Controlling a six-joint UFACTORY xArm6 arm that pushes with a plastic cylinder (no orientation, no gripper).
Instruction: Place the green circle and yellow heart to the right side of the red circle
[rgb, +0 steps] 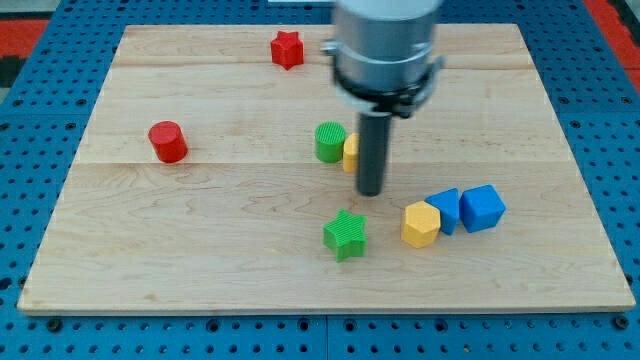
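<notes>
Your green circle (329, 142) sits near the tabletop's (200, 250) middle, touching the yellow heart (351, 153) on its right, which the rod half hides; my tip (371, 192) rests just right of and below that heart. The red circle (168, 141) stands well apart toward the view's left. Further out you have a red star (287, 49) at top, a green star (346, 235) below, then a yellow hexagon (421, 223) touching a blue triangle, with a blue cube on the triangle's far side; no pincer on this rig, so nothing to tell of one.
</notes>
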